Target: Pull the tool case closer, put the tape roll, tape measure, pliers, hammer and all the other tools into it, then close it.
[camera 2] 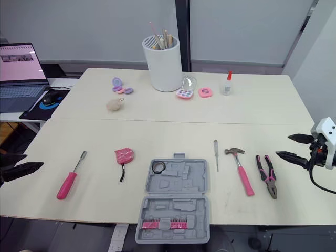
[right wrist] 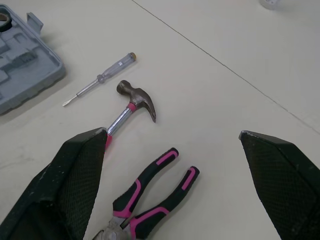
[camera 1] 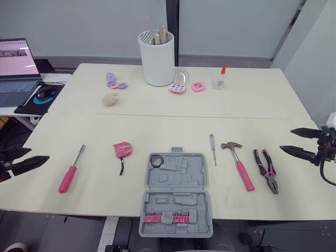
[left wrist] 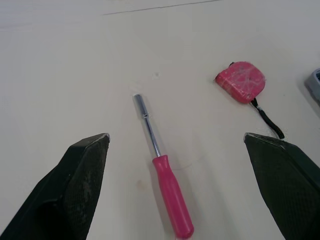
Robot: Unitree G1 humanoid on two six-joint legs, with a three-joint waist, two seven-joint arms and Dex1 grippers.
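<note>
The grey tool case (camera 1: 176, 194) lies open at the table's front edge, centre, with a black tape roll (camera 1: 156, 160) in its far left corner and pink bits (camera 1: 167, 218) in its near half. Left of it lie a pink tape measure (camera 1: 123, 149) and a pink-handled driver (camera 1: 71, 170). To its right are a clear screwdriver (camera 1: 213, 149), a hammer (camera 1: 239, 164) and pliers (camera 1: 266, 170). My left gripper (camera 1: 39, 154) hovers open at the table's left edge, facing the driver (left wrist: 162, 175). My right gripper (camera 1: 286, 140) hangs open beyond the pliers (right wrist: 150, 200), empty.
At the back stand a white holder (camera 1: 156, 58) with sticks, a glue bottle (camera 1: 220, 77), pink compacts (camera 1: 179, 84), a purple case (camera 1: 114, 81) and a fluffy ball (camera 1: 109, 99). A laptop (camera 1: 16, 68) and mouse (camera 1: 43, 93) sit on a side desk to the left.
</note>
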